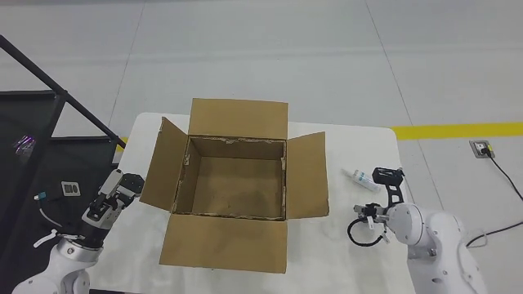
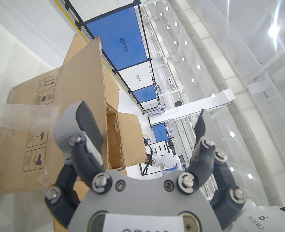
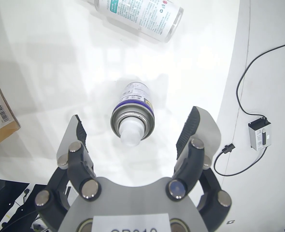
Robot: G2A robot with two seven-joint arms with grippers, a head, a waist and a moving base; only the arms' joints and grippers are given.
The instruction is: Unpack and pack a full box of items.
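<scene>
Right gripper (image 3: 135, 118), fingers (image 3: 81, 131) spread over the upright spray can (image 3: 135, 96): best lowered centred, closing on the body below the cap.

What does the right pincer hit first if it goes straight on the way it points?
Most likely the white cap of the upright spray can, which stands on the table in line with the gap of the open right pincer. Depth is hard to judge.

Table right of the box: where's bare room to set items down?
Free: the white table corner beyond the lying clear plastic bottle; the open brown cardboard box's floor. Crowded: around the upright purple-banded spray can beside the bottle, below the right tool.
</scene>
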